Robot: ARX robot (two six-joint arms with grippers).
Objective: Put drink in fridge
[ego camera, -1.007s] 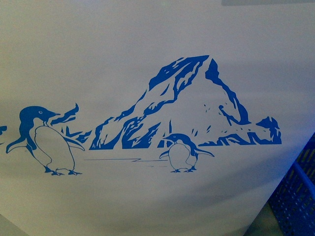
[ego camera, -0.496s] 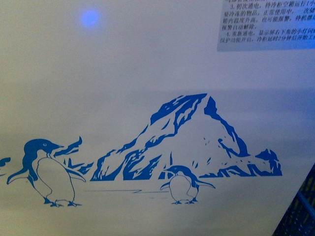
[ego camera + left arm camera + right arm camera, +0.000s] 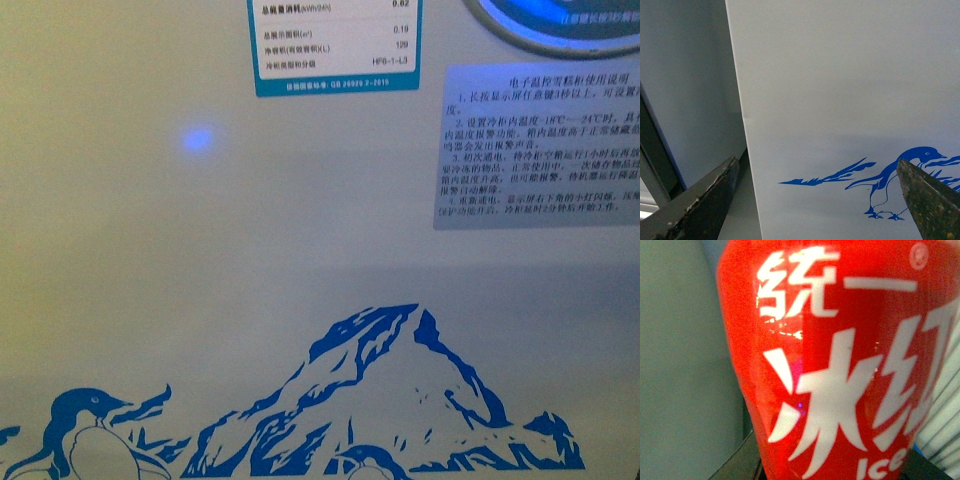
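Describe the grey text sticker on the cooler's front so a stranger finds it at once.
Take the white front wall of the fridge, with its blue mountain picture. Above and right of the peak sits the grey sticker, a borderless rectangle packed with small dark Chinese text. Its neighbour, the white label, has a teal border and a table of figures.

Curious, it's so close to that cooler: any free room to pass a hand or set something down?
No flat spot shows. The fridge wall fills the front view, the drink the right wrist view. Free: the space past the fridge's corner, beside a grey surface.
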